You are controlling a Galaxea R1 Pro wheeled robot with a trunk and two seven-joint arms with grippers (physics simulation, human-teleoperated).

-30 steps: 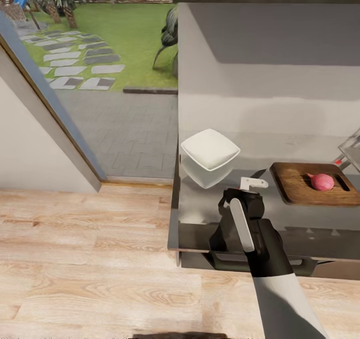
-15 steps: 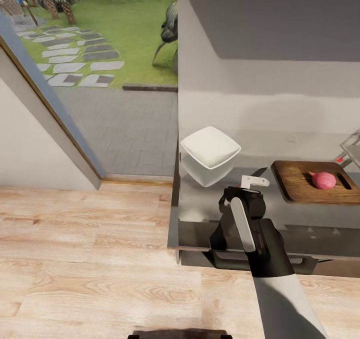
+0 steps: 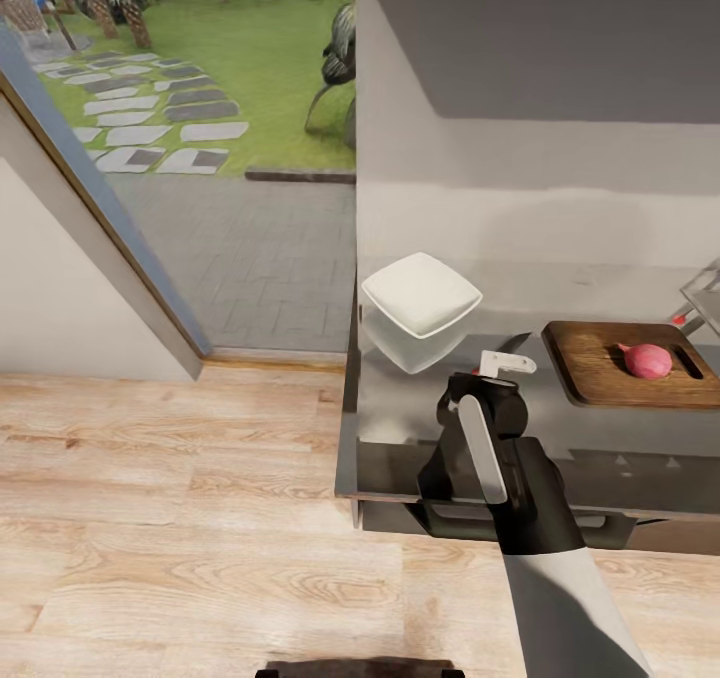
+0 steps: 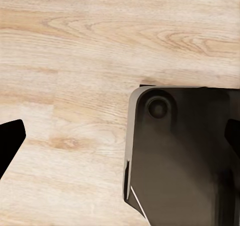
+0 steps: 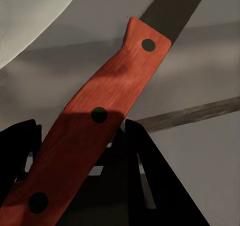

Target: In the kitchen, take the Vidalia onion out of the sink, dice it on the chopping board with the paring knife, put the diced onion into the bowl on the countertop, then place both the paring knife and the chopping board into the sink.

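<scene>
The white bowl [image 3: 420, 298] sits at the left end of the dark glossy countertop [image 3: 400, 413]. To its right lies the brown chopping board [image 3: 610, 370] with the pink onion [image 3: 648, 360] on it. My right gripper [image 3: 497, 366] is down on the counter between bowl and board. In the right wrist view its dark fingers [image 5: 142, 151] flank the red handle of the paring knife [image 5: 110, 86], closed in against it [image 5: 80, 128]. The dark blade [image 3: 514, 342] pokes out beyond the gripper. My left gripper [image 4: 122, 136] hangs open over the wooden floor.
A corner of the sink [image 3: 706, 303] shows at the right edge. The counter's left end [image 3: 350, 428] meets wooden floor [image 3: 180, 518], with a glass door to the garden [image 3: 200, 158] beyond. A pale wall [image 3: 540, 158] backs the counter. My dark base [image 4: 185, 156] is below the left gripper.
A sliver of red handle now shows at the right gripper's left side and the blade tip has shifted slightly. Between the two earlier frames the whole view dropped a little: camera motion.
</scene>
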